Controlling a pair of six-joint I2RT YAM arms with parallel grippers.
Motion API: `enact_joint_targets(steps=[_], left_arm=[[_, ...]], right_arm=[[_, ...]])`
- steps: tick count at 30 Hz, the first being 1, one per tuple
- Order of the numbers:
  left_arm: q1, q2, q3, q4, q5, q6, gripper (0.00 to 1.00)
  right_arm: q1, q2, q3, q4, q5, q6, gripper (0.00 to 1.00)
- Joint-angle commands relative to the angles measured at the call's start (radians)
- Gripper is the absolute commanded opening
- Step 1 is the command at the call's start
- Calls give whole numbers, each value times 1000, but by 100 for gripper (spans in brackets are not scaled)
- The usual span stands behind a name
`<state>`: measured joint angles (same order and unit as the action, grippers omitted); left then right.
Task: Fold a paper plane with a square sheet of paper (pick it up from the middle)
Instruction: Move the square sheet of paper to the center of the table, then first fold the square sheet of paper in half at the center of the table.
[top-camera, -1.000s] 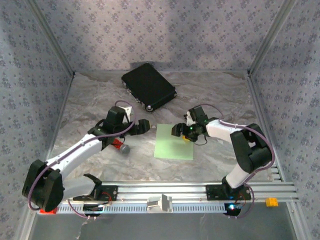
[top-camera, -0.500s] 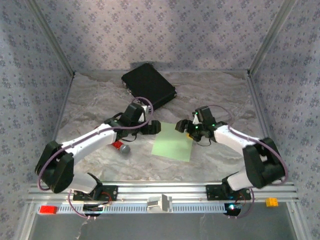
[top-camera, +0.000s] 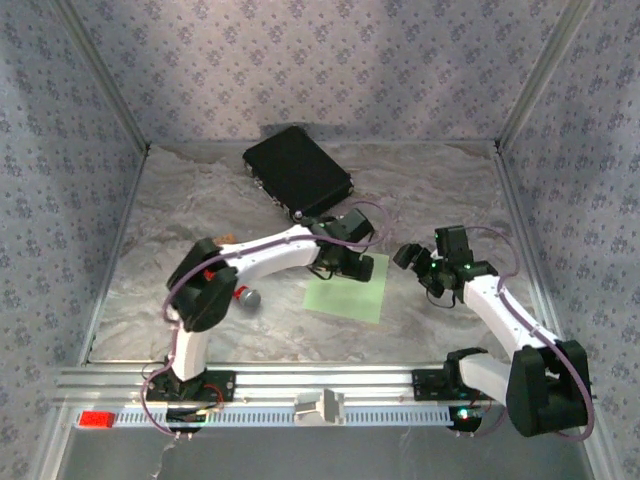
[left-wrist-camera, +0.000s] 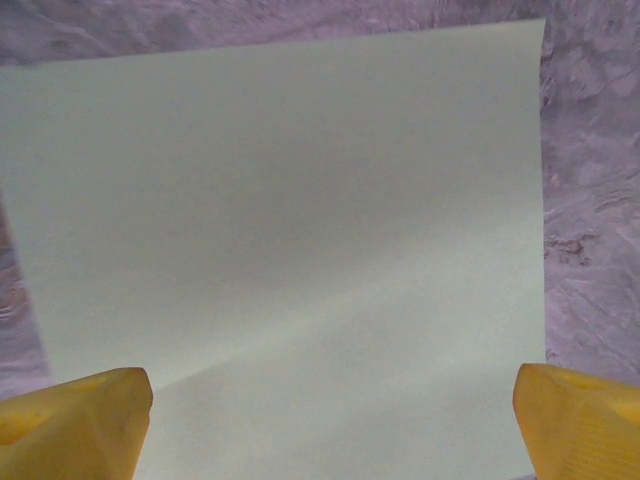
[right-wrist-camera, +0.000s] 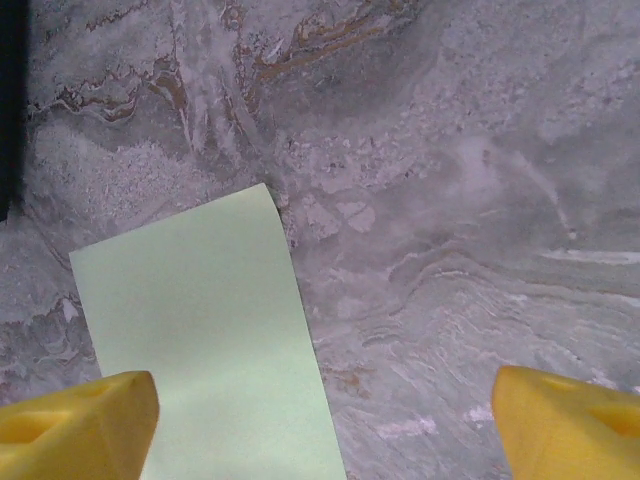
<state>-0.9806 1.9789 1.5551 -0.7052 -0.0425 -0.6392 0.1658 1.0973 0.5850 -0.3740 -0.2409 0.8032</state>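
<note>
The square sheet of paper (top-camera: 345, 298) lies flat on the marble table (top-camera: 430, 200), just toward 5 o'clock from the table's middle. The black case (top-camera: 298, 172) sits well apart at its 11 o'clock, and the red-handled tool (top-camera: 243, 295) lies off at 9 o'clock, so neither crowds the work.

The left gripper (left-wrist-camera: 328, 420) hangs over the sheet's 12 o'clock half with its yellow pads spread wide and green paper running between them. Nothing is pinched. That fits a pick-up from the middle: wide jaws can press down and gather thin paper that offers no edge to grab.

The right gripper (right-wrist-camera: 325, 425) is parked at the sheet's 2 o'clock, also with its jaws apart and holding nothing. Its wrist camera looks at two corners of the sheet (probably kept clear so the left arm has room).

A faint diagonal shade crosses the paper. It may be a soft bend, though it is too faint to call. Folding looks not yet begun.
</note>
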Motion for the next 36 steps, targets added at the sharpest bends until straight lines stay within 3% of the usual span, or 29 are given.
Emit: enact_joint_targets(steps=[1,10,36], left_arm=[[-12,78,107,-187,-40,-16,94],[-12,193,217,-233,-18,-22,95],[-6,293,305,-280,-6,-63,98]], right_arm=[[-25,-20,-22,-29,-51,2,94],[-99,-22,-40,-6,-151,-35,98],[-100,33,-22,-1,-191,-58,99]])
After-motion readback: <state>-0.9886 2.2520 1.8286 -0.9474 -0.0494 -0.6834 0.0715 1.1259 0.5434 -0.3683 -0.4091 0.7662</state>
